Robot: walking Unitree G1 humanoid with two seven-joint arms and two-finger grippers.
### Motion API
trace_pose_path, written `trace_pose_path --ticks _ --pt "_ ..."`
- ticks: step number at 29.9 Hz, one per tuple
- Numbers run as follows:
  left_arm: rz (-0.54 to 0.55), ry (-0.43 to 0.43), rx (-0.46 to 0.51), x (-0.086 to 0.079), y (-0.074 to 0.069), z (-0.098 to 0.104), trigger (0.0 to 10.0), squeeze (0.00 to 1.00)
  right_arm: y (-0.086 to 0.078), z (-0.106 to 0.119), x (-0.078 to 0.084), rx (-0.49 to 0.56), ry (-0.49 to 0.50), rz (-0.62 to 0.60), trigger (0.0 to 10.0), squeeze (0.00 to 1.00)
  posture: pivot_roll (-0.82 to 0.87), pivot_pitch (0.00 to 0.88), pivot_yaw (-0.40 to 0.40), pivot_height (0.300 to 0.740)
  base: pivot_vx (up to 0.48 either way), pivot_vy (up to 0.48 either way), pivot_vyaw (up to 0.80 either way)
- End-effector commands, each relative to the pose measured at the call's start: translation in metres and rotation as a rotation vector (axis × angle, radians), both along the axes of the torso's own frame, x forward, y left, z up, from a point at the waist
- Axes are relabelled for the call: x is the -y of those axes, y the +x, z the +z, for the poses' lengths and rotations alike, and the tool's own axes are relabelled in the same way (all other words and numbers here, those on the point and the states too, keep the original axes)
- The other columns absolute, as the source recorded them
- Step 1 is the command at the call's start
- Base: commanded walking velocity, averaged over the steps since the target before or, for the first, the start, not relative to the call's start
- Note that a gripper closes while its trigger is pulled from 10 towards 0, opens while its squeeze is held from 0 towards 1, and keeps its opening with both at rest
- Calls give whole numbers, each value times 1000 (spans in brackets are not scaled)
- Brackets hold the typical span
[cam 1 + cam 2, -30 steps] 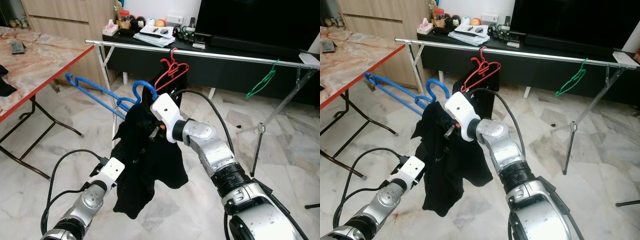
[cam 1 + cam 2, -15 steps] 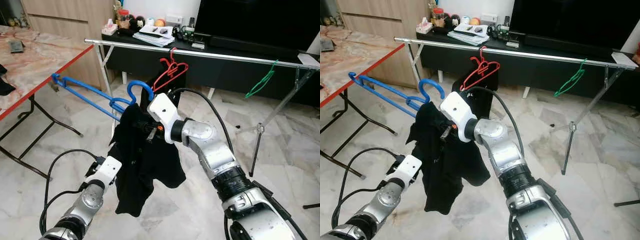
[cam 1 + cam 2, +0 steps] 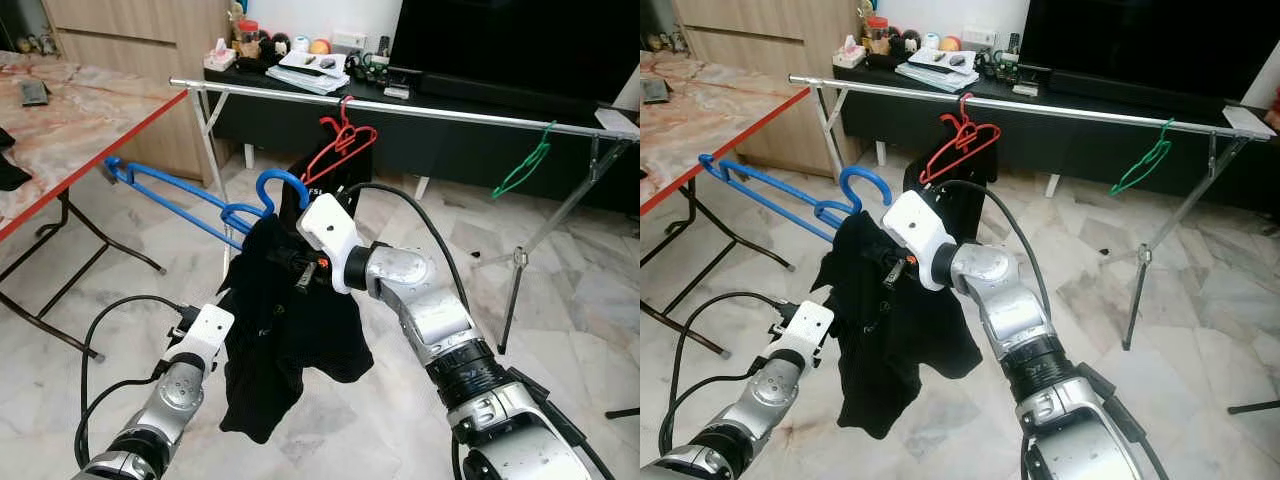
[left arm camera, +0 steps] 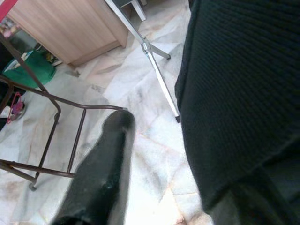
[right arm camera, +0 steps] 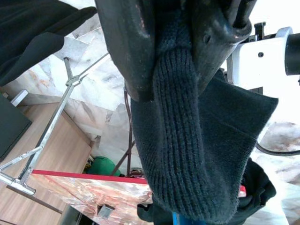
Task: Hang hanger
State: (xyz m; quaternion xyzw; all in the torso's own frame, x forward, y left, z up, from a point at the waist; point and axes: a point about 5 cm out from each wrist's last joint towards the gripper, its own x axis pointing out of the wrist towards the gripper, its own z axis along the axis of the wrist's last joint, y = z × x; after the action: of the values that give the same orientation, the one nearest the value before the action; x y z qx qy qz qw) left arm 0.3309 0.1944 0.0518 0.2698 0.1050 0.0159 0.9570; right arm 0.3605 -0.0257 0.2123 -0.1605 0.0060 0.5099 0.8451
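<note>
A blue hanger (image 3: pixel 281 186) carries a black knit garment (image 3: pixel 290 345); its hook stands up and its long blue arm (image 3: pixel 165 187) sticks out to the left. It is held below the silver clothes rail (image 3: pixel 420 108). My right gripper (image 3: pixel 291 264) is shut on a fold of the garment near the hanger's neck; the right wrist view has its fingers (image 5: pixel 126 47) pinching the knit. My left gripper (image 3: pixel 222 322) sits low at the garment's left edge, open. One finger (image 4: pixel 101 173) stands clear of the cloth (image 4: pixel 239 93), which hangs beside it.
A red hanger (image 3: pixel 342 140) and a green hanger (image 3: pixel 524 166) hang on the rail. A red-edged marble table (image 3: pixel 85 130) stands at the left with folding legs. Behind the rail is a black TV stand (image 3: pixel 470 140). Cables trail from both arms.
The hanger's long arm has swung a little to the left. My left gripper has drifted left and slightly up along the garment's edge. The right gripper keeps its hold.
</note>
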Motion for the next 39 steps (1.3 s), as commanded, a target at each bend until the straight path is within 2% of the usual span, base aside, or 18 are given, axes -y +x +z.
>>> trace_pose_path --ticks 1,6,30,35,38,39 --pt "-22 -1 -28 1 -2 -4 0 0 -2 15 -2 53 27 18 0 0 72 66 -82 740 0 0 0" --pt "-56 -67 -43 4 -4 -7 0 0 -1 15 -1 53 24 11 0 0 73 69 -83 740 0 0 0" --pt "6 -166 -57 -3 -8 -11 0 0 1 16 0 56 26 -2 0 0 73 74 -82 740 0 0 0" --pt "30 -212 -61 -6 -11 -14 0 0 3 5 18 44 -5 -35 0 0 71 75 -79 740 0 0 0" --pt "35 -221 -72 -8 -17 -19 0 0 7 -5 40 4 13 -57 0 0 69 74 -79 740 0 0 0" --pt "35 -221 -72 -8 -17 -19 0 0 7 -5 40 4 13 -57 0 0 69 74 -79 740 0 0 0"
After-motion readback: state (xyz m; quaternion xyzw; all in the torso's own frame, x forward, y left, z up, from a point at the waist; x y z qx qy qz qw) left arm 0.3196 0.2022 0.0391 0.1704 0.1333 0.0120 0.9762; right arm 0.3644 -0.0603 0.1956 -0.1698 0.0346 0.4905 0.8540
